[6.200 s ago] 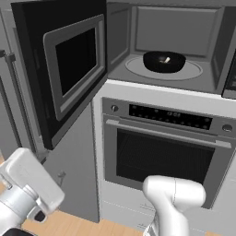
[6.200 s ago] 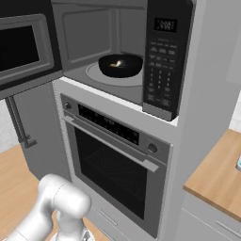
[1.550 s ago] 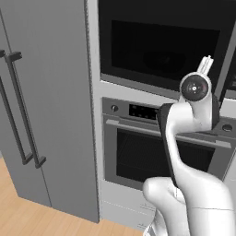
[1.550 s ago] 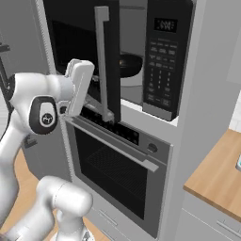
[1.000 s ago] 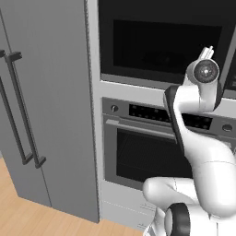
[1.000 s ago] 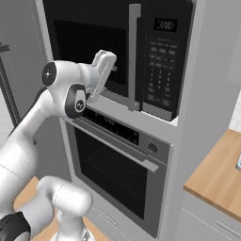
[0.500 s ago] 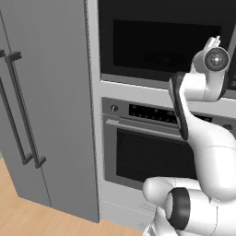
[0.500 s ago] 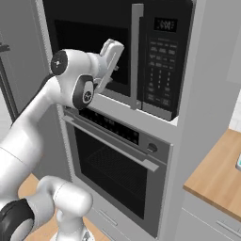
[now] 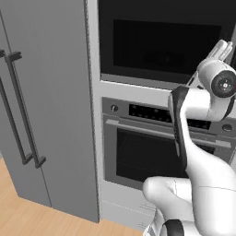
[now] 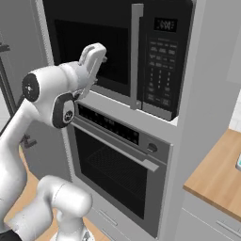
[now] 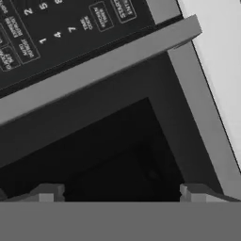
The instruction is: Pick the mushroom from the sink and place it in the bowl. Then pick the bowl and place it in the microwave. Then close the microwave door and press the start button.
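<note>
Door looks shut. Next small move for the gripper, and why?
Probably shift the gripper sideways from the microwave door to the keypad and line up on the start button. The door sits flush with its vertical handle beside the keypad, and the hand view faces the door window near the handle, with keypad numbers off to one side.

Close on the microwave door [image 11: 117, 155], dark window inside a grey frame, keypad [image 11: 56, 28] beyond; fingertips [image 11: 47, 193] set wide apart.
</note>
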